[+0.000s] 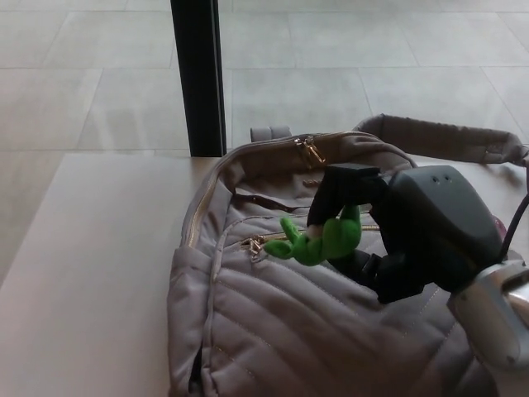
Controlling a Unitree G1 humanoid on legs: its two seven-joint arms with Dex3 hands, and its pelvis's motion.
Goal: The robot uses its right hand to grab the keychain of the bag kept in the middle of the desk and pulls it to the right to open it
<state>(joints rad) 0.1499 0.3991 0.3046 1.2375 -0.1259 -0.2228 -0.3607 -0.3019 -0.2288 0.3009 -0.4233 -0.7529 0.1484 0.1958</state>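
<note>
A grey quilted backpack [281, 322] lies flat in the middle of the desk, with gold zippers. A bright green figure keychain [318, 240] hangs from the front pocket's zipper pull [256, 245]. My right hand [397, 231] comes in from the lower right, shut on the green keychain, and holds it slightly above the bag. The front pocket zipper runs rightward under the hand and is hidden there. A second pair of gold zipper pulls [310, 150] sits at the bag's top. My left hand does not show.
A black post [198, 74] stands behind the desk's far edge. The bag's padded strap [446, 139] stretches to the back right. The light desk surface [91, 273] spreads to the bag's left. Tiled floor lies beyond.
</note>
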